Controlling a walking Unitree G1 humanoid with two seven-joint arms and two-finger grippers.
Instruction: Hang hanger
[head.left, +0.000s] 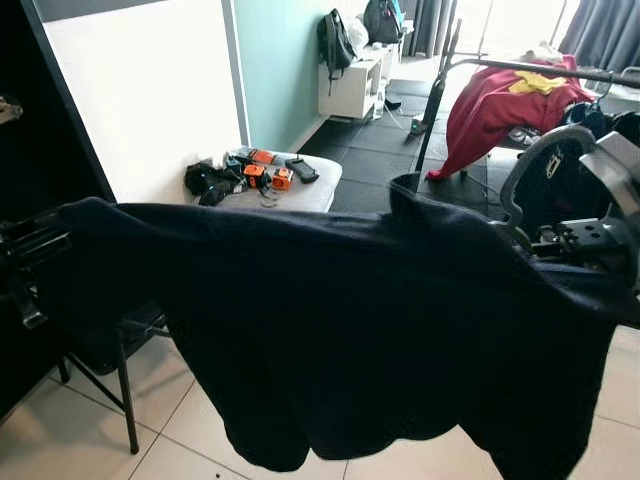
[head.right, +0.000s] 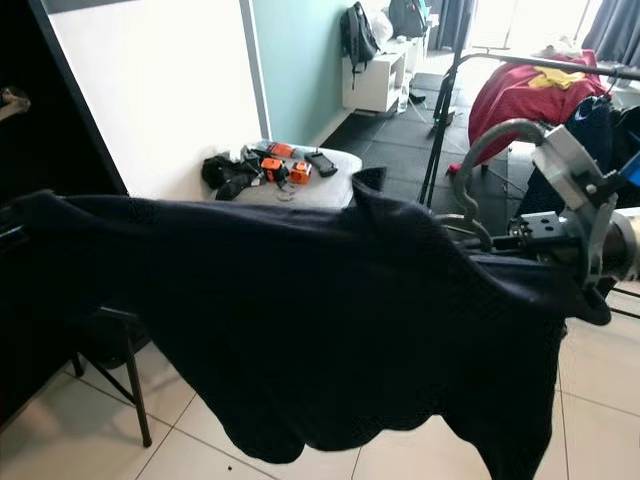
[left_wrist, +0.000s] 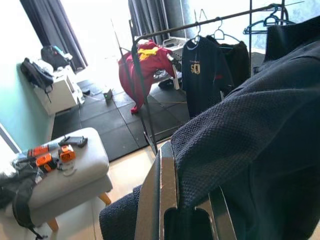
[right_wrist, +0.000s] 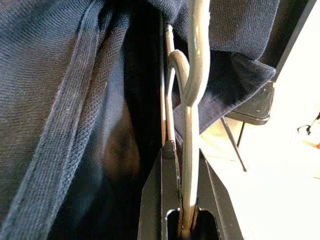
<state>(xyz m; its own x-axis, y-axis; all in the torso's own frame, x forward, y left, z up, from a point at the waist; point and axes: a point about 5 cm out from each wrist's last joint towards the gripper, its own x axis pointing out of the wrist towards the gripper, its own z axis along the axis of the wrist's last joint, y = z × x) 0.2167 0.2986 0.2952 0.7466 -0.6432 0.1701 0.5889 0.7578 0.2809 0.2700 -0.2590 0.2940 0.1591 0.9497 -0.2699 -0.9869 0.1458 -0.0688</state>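
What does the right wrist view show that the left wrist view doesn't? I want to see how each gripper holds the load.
The right wrist view has the right gripper shut on the grey hanger, whose hook curls just past the fingertips, with a black chair leg beyond. The left wrist view has the left gripper clamped on cloth, plus the clothes rack with hung shirts, a red garment and the grey ottoman. Both share the dark navy shirt and the pale tiled floor.
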